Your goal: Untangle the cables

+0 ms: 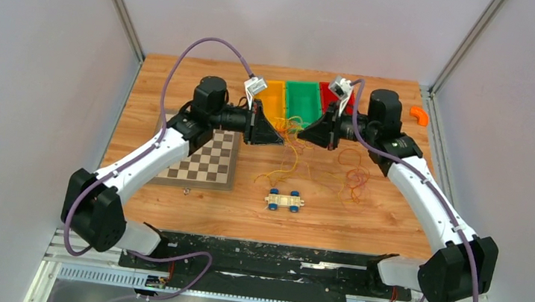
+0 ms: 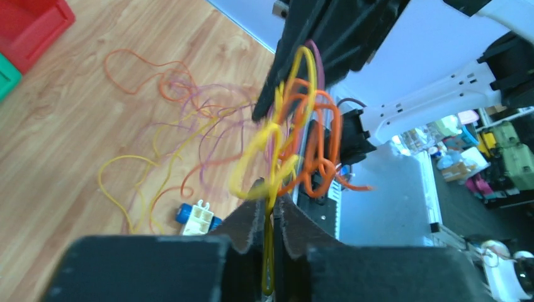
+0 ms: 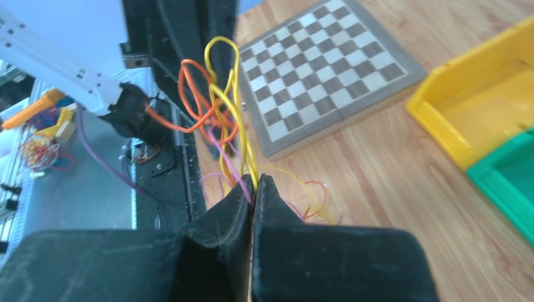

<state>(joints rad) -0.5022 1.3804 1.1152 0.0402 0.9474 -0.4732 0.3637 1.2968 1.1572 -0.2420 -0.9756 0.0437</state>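
The cables (image 1: pixel 355 177) are thin yellow, orange and red wires in loose loops on the wooden table, and a knotted bunch (image 2: pixel 296 138) is lifted between my two grippers. My left gripper (image 1: pixel 281 139) (image 2: pixel 269 192) has its jaws shut, and a yellow loop runs down between them. Facing it tip to tip, my right gripper (image 1: pixel 302 136) (image 3: pixel 255 182) is shut on yellow and pink strands of the same bunch (image 3: pixel 217 107). Further strands trail from the bunch down to the table.
A small toy car (image 1: pixel 284 200) (image 2: pixel 198 217) with blue wheels lies in front of the grippers. A chessboard (image 1: pixel 207 160) (image 3: pixel 327 82) sits at the left. Yellow (image 1: pixel 274 99), green (image 1: pixel 303 101) and red (image 1: pixel 328 96) bins stand at the back, with an orange object (image 1: pixel 420 116) far right.
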